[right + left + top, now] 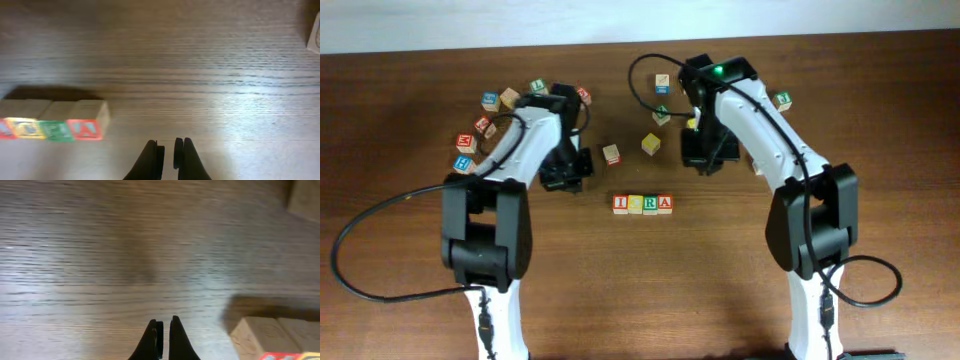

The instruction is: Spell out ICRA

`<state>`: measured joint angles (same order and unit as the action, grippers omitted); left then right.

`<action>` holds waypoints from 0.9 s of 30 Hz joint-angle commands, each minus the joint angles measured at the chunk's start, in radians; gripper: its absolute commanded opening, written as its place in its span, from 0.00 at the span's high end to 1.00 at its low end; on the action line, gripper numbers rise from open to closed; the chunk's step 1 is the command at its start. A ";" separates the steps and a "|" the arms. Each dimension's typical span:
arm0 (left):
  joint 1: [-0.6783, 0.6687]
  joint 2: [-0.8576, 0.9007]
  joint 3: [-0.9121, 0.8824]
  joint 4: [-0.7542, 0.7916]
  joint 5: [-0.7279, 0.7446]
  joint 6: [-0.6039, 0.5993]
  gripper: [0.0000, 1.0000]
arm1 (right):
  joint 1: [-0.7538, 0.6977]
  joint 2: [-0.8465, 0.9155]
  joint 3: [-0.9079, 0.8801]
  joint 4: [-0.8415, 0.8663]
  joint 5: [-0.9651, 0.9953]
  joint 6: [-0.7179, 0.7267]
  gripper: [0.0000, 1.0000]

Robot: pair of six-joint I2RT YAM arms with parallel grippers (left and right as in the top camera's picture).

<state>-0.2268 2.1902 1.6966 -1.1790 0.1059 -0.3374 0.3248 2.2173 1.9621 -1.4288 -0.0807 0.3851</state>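
The left gripper (164,332), nearly closed and empty, hangs over the table (100,255) near a wooden block (262,335).

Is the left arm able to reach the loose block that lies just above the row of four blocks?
Probably yes. The loose block lies close beside the left claw, apart from the row, and nothing stands between them.
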 commanded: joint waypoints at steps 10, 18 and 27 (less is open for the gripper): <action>-0.101 0.039 -0.013 0.031 0.084 -0.013 1.00 | 0.016 -0.004 -0.314 0.293 -0.179 -0.015 0.96; -0.134 0.039 -0.014 0.013 0.090 -0.014 1.00 | 0.089 -0.004 -0.315 0.309 -0.208 -0.014 0.96; -0.144 0.039 -0.014 -0.004 0.089 -0.014 1.00 | 0.089 -0.004 -0.315 0.334 -0.226 -0.014 0.96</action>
<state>-0.3599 2.2051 1.6913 -1.1778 0.1799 -0.3408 0.4114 2.2173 1.6524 -1.0992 -0.2756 0.3771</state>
